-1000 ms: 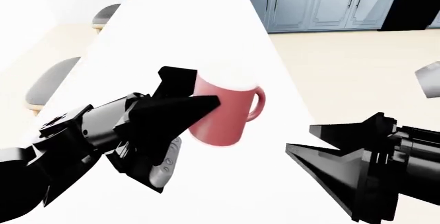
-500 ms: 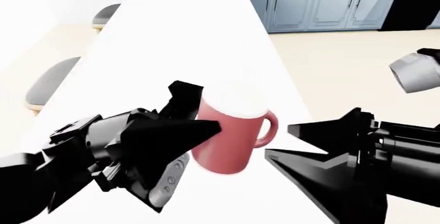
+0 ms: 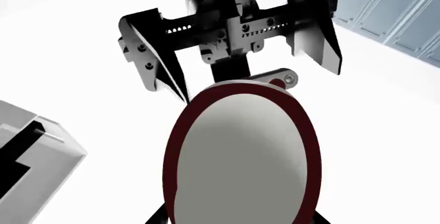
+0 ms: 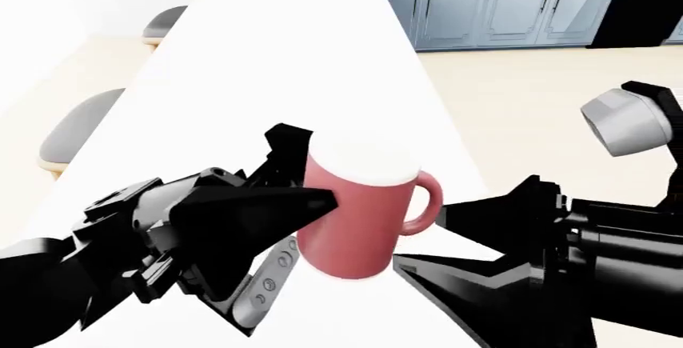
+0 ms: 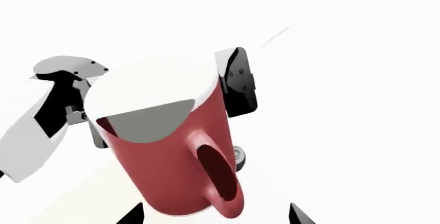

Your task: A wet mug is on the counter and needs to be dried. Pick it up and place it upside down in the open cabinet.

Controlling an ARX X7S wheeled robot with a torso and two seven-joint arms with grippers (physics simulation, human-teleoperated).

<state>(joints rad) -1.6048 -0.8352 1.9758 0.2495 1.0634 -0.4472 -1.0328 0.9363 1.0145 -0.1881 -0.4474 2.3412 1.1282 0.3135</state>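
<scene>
My left gripper [image 4: 309, 176] is clamped on the red mug [image 4: 357, 216], one finger on each side of its body, holding it upright and slightly tilted over the white counter [image 4: 288, 60], with the loop handle [image 4: 424, 202] pointing to 3 o'clock in the head view. My right gripper [image 4: 459, 244] sits just beside the mug at its 4 o'clock, jaws spread wide and holding nothing. Grey stools [image 4: 80, 128] line the counter's edge at 9 o'clock, and panel-door cabinets [image 4: 501, 0] stand at 1 o'clock.

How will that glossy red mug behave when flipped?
The glossy red cylindrical mug looks rigid, so the left gripper shouldn't deform it. Its smooth, glossy wall may slip between the fingers. Its loop handle could snag the right gripper.
</scene>
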